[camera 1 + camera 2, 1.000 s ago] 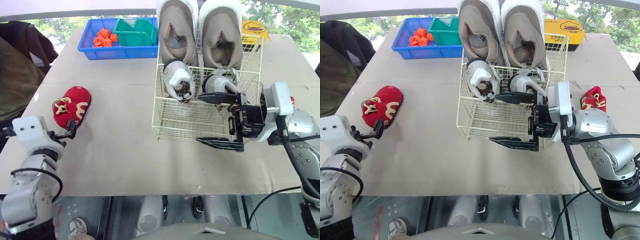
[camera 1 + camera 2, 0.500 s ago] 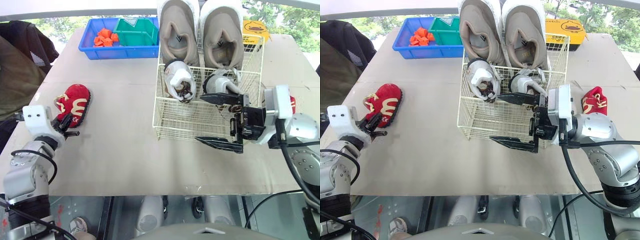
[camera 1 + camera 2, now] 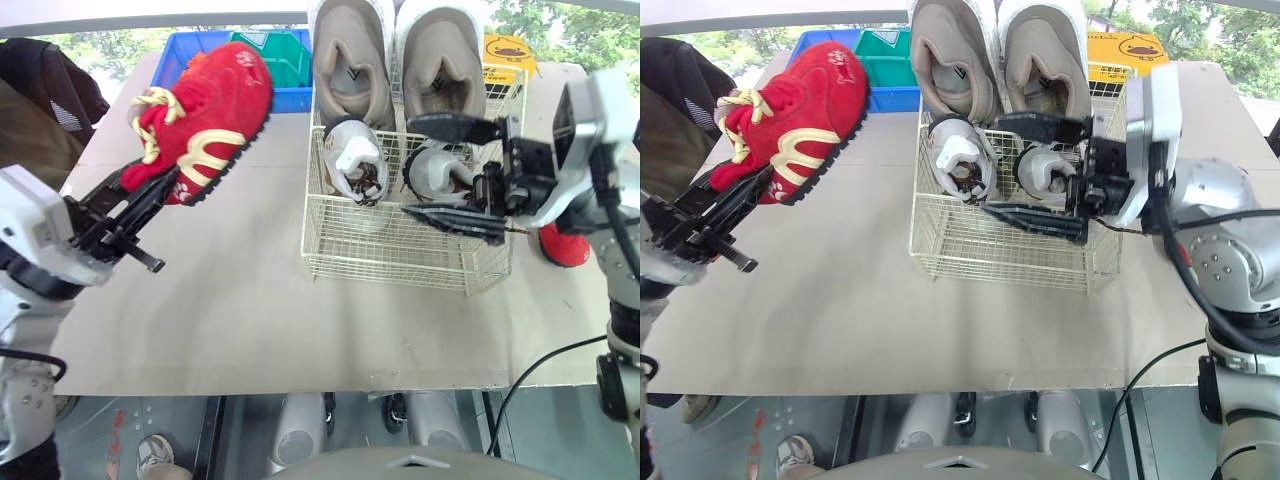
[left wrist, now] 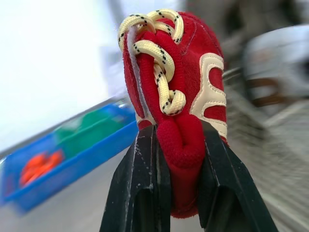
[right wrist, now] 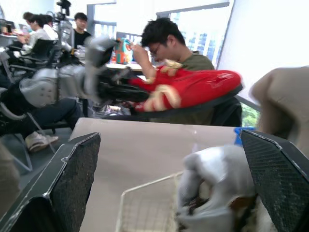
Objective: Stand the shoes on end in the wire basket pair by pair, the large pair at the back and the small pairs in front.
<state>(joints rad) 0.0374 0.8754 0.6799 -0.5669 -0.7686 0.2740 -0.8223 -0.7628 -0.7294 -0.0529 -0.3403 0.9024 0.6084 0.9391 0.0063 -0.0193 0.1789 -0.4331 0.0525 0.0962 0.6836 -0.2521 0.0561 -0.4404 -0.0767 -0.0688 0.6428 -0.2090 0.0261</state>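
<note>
Clamps the red shoe by its heel in the left gripper, arm high above the tabletop, long axis running straight out from the fingers, toe farthest from the gripper, pointing about level. Spreads the right gripper wide at the wire basket, arm reaching in from its right, a small white shoe below the fingers.

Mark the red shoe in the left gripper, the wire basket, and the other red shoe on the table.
Held red shoe (image 3: pixel 210 105): left eye view, on its red upper.
Wire basket (image 3: pixel 400 245): left eye view, on its front wall.
Other red shoe (image 3: pixel 560 247): left eye view, on its visible edge.
</note>
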